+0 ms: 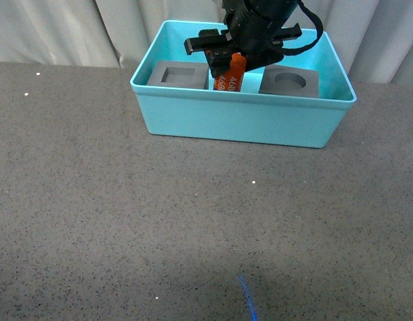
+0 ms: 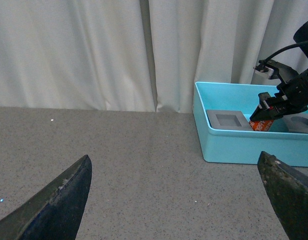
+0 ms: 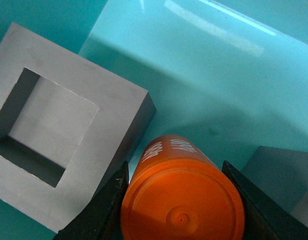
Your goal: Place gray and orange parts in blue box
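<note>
Front camera above blue box [image 1: 239,124], left wrist distant, right wrist close inside

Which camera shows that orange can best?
The right wrist view: the orange cylinder is close up, gripped on both sides. The front view shows it small, partly hidden; the left wrist view only a sliver.

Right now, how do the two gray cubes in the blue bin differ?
Recess: the square-recess gray cube has a square pocket; the round-recess gray cube has a circular one.
Position: the square-recess gray cube sits on the robot's left of the orange 4680 cylinder held by the right gripper; the round-recess gray cube sits on its right.
Shared: both matte gray, recess up, inside the turquoise bin.
</note>
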